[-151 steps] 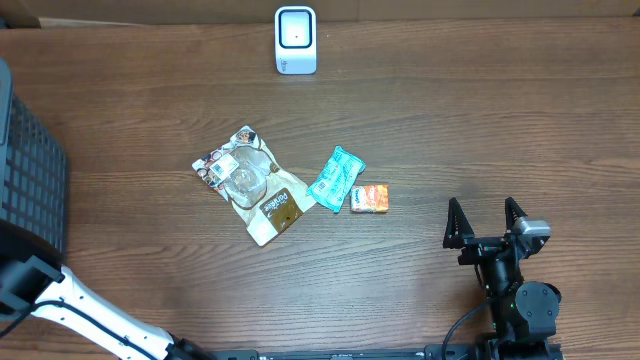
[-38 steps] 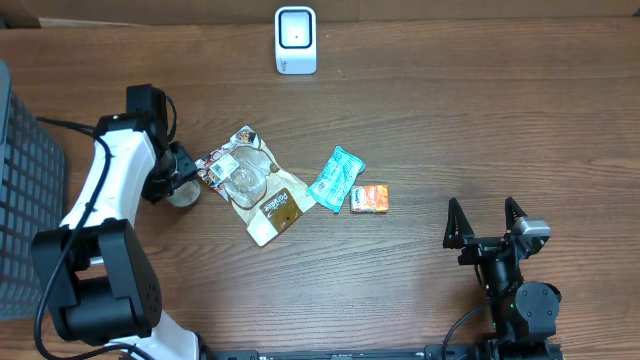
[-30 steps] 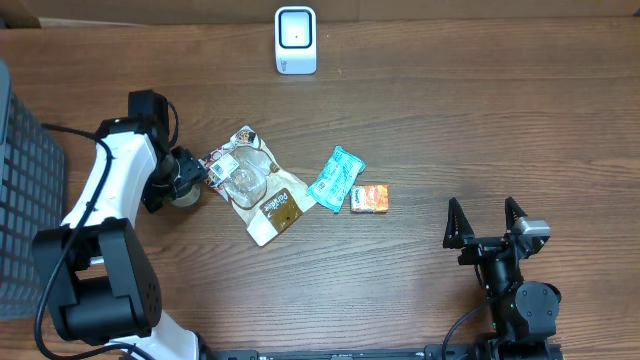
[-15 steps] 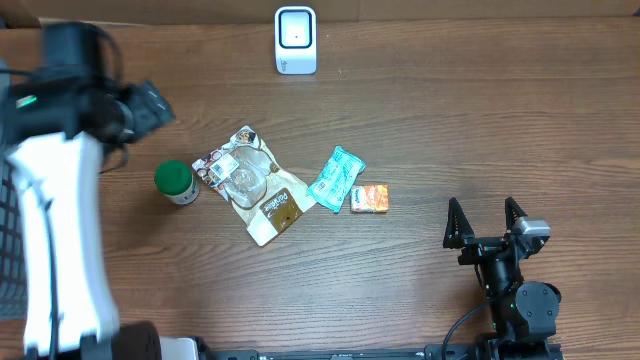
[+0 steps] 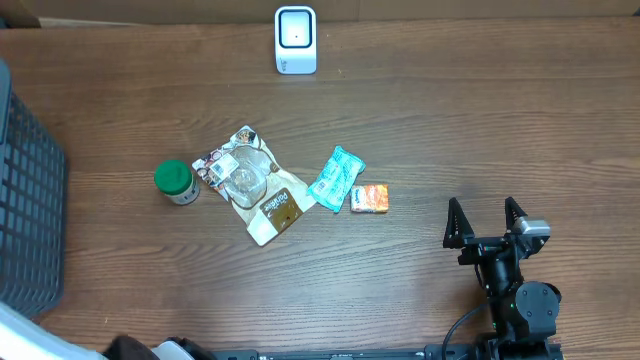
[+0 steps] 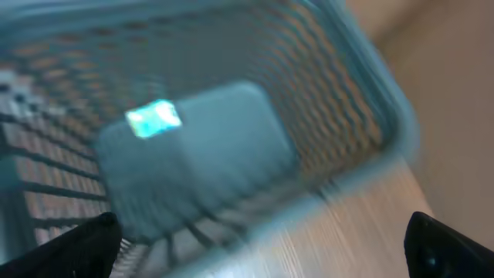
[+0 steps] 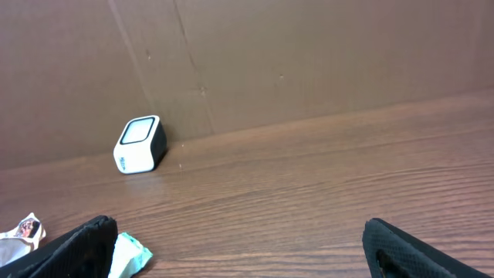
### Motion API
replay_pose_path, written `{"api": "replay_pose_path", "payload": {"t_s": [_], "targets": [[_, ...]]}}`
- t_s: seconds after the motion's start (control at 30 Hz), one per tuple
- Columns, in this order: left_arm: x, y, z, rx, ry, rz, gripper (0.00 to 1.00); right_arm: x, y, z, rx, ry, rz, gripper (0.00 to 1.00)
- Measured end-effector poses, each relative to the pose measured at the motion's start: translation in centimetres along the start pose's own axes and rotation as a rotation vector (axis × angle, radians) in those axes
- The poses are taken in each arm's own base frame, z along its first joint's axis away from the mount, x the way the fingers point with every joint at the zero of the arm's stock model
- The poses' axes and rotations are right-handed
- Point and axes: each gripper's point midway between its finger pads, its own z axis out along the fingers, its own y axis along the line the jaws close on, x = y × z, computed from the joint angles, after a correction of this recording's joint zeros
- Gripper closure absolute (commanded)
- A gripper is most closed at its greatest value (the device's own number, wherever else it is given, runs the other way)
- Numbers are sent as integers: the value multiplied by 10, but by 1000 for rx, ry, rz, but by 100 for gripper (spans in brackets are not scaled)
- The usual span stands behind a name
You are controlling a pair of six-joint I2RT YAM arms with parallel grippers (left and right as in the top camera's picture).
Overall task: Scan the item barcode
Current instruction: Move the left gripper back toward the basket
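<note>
Finding: no item is at the scanner (image 5: 295, 40), which stands alone at the far edge of the table (image 5: 450, 120). The candidate items lie in a loose row well on the robot's side of the scanner. A green-lidded jar (image 5: 175, 183) is furthest to the scanner's left, with a clear-windowed packet (image 5: 250, 185) just beside it. A teal sachet (image 5: 336, 178) and a small orange box (image 5: 369, 198) just beside it sit slightly to the scanner's right. None is held. The right gripper (image 5: 485, 222) sits well right of the scanner at the near edge, fingers spread wide, empty. The left gripper (image 6: 262, 247) shows only in its blurred wrist view, which looks onto a mesh basket (image 6: 231, 154); its fingers are far apart with nothing between them. Judgement: pick-up and presentation to the scanner are both outstanding. Which item is due cannot be told.
</note>
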Motion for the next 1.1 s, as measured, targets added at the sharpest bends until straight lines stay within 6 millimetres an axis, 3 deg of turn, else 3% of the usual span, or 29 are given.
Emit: {"api": "replay_pose_path", "payload": {"t_s": [0.1, 0.3, 0.5, 0.63, 0.9, 1.1], "targets": [[-5, 19, 22, -66, 28, -57, 2, 0, 0, 0, 0, 0, 0, 0], [8, 58, 69, -233, 150, -102, 3, 0, 0, 0, 0, 0, 0, 0], [12, 105, 97, -349, 182, -164, 4, 0, 0, 0, 0, 0, 0, 0], [16, 125, 118, -378, 182, -157, 5, 0, 0, 0, 0, 0, 0, 0], [21, 132, 160, -346, 159, 17, 10, 0, 0, 0, 0, 0, 0, 0], [7, 117, 176, -299, 97, 163, 18, 0, 0, 0, 0, 0, 0, 0]]}}
